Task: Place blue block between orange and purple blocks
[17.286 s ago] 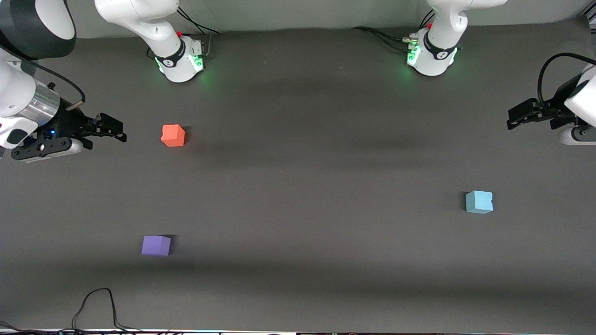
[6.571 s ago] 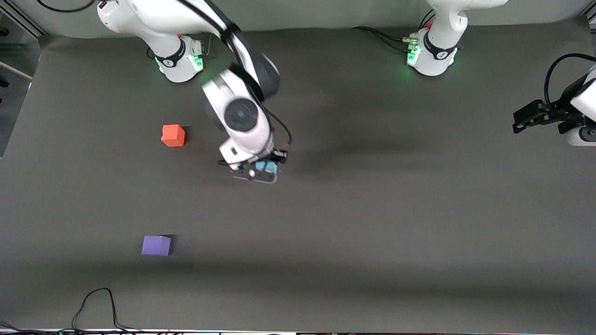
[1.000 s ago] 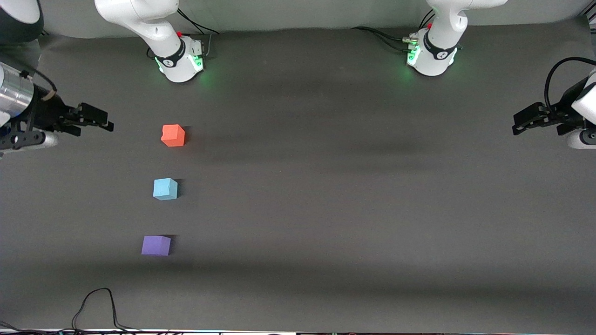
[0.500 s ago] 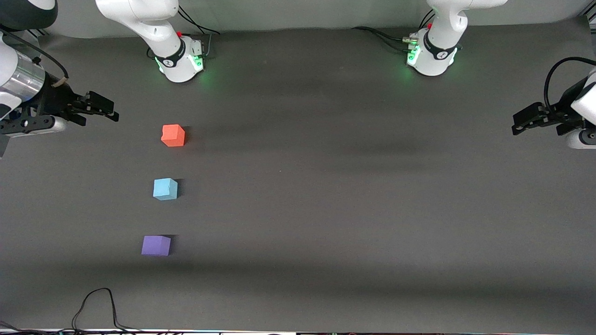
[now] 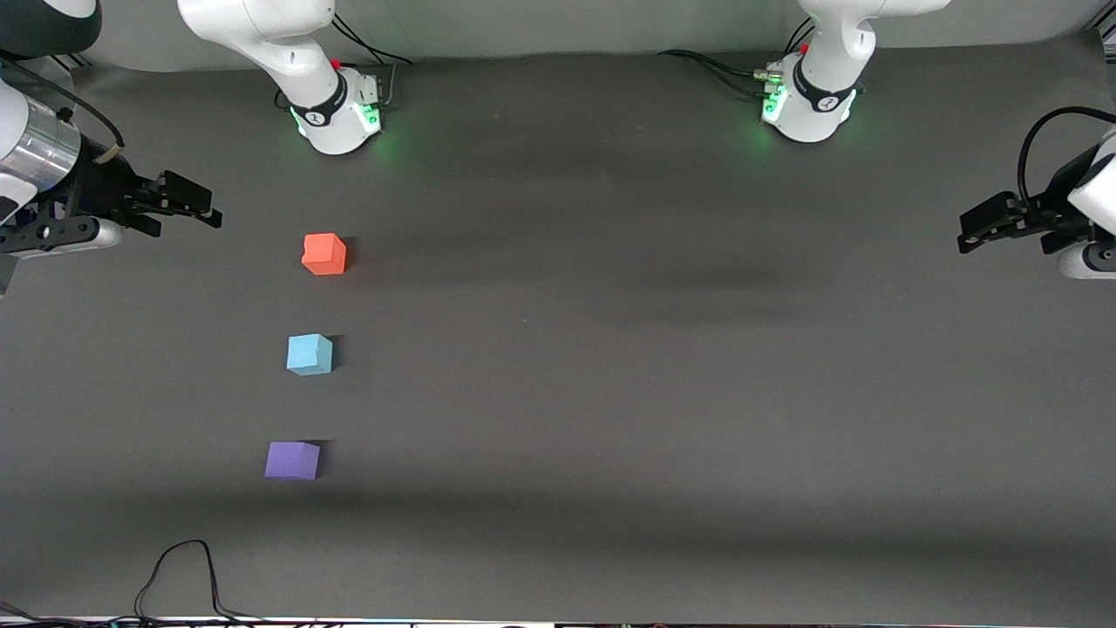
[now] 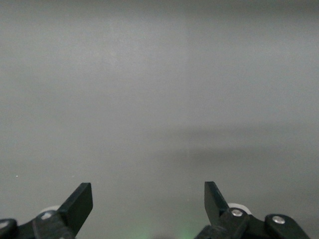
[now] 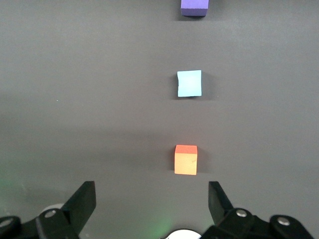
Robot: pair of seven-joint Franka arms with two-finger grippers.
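The blue block [image 5: 309,355] [image 7: 189,83] rests on the dark mat, in a line between the orange block [image 5: 324,254] [image 7: 186,160] and the purple block [image 5: 292,460] [image 7: 194,7]. The orange one lies farthest from the front camera and the purple one nearest. All three stand apart, none touching. My right gripper [image 5: 187,202] [image 7: 152,199] hangs open and empty over the mat at the right arm's end, beside the orange block. My left gripper [image 5: 981,228] [image 6: 148,201] waits open and empty over the left arm's end.
The two arm bases [image 5: 336,113] [image 5: 811,105] stand along the table's edge farthest from the front camera. A black cable [image 5: 187,567] loops onto the mat at the edge nearest the camera, below the purple block.
The blue block, earlier at the left arm's end and then carried by my right gripper, now sits between the other two. Over the last second my right gripper only shifted slightly.
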